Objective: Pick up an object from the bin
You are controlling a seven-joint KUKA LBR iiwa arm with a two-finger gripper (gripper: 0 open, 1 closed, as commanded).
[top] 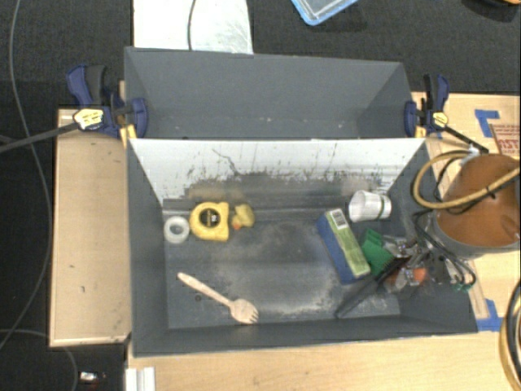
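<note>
Landmark for all positions: the blue-and-green box [343,244], lying flat on the floor of the bin [277,261], right of centre. Nearest the camera, well to the left of the box and closer to the near wall, lies a pale spoon [218,295], bowl end pointing toward the box, nothing touching it. Right of the box and slightly nearer than it sits the hand [400,269], low in the bin against the right wall. Whether it is open or closed cannot be told, as the wrist hardware and cables crowd it. A dark slim bar [362,297] runs from the hand toward the near wall, below the box. I cannot tell whether it is part of the robot or a loose item. Between the box and the hand, touching the box's right side, lies a green object [376,249]. It is the item closest to the hand and the likeliest target, though nothing is seen gripped. The orange wrist cover [480,206] sits further right, outside the bin wall. Well left of the box, toward the far wall, a yellow tape measure [209,221] has a white roll [177,230] just beside it on the left and a small yellow item [242,216] touching it on the right. Just beyond the box's far end lies a white cup [370,207] on its side. Judged status: approach is done, with the hand down at object level. Grasp and lift are not yet confirmed, and every item rests on the bin floor.
</note>
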